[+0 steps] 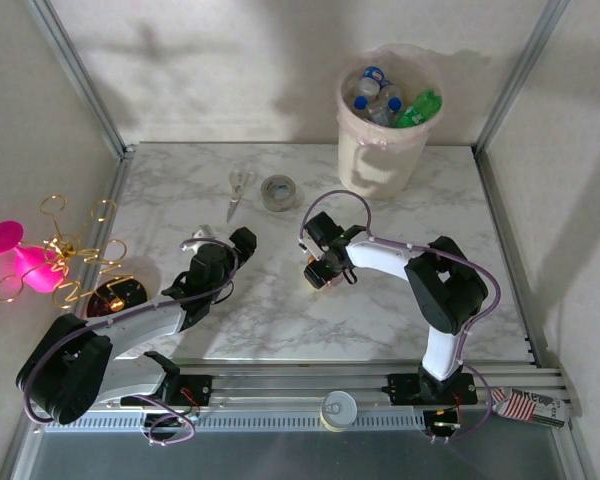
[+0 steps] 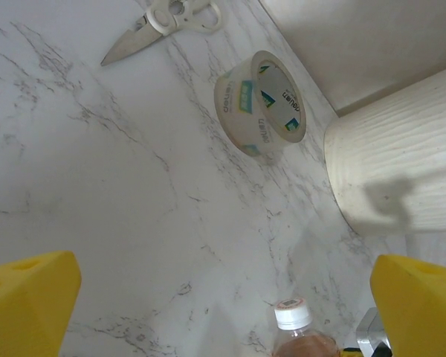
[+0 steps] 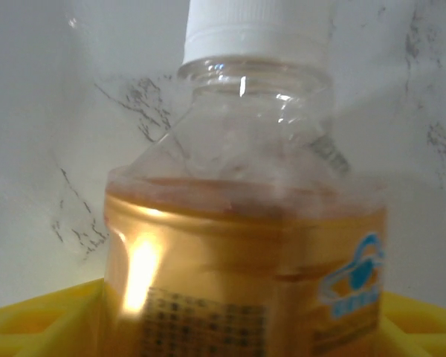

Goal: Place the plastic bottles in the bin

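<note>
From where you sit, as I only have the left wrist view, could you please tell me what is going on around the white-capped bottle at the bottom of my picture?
Observer: The right gripper has its fingers on either side of that bottle; I cannot tell whether it grips.
Operator: Thanks. Is anything in the bin?
Observer: Yes, the bin holds several bottles, blue-capped clear ones and a green one.

One bin, one tape roll, one scissors
</note>
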`<control>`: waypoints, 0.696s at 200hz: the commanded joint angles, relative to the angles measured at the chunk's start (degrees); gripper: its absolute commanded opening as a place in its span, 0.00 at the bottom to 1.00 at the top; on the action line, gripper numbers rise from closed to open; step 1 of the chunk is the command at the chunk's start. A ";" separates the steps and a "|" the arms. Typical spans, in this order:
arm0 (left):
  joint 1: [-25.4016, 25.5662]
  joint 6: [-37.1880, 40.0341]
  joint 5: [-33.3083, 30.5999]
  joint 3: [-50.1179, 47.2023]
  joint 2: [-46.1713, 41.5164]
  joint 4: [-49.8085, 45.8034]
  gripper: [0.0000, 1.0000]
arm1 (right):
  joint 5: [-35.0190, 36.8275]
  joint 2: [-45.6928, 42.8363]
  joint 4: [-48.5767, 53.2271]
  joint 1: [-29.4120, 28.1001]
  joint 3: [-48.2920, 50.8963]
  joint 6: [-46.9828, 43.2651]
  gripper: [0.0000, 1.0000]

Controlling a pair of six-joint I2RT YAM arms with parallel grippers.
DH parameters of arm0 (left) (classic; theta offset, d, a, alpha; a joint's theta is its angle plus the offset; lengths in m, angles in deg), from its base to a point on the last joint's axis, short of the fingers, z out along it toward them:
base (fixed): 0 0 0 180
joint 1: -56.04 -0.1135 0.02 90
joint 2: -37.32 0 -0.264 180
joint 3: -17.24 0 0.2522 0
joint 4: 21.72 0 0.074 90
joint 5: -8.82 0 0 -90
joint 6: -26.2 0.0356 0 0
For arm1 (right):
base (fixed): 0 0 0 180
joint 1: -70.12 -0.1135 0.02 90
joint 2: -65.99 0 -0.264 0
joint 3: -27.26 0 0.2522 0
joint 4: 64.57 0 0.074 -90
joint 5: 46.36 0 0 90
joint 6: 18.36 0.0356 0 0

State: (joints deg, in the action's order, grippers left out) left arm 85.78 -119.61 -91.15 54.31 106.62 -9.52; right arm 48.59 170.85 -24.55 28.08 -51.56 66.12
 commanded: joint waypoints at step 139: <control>-1.17 0.76 3.06 -0.98 -0.60 4.72 1.00 | -19.72 -22.41 -15.76 10.13 -0.91 2.76 0.45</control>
State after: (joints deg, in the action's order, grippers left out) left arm 85.08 -119.54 -89.58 54.11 106.62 -6.88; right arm 35.47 151.16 -35.23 34.73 -49.66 66.34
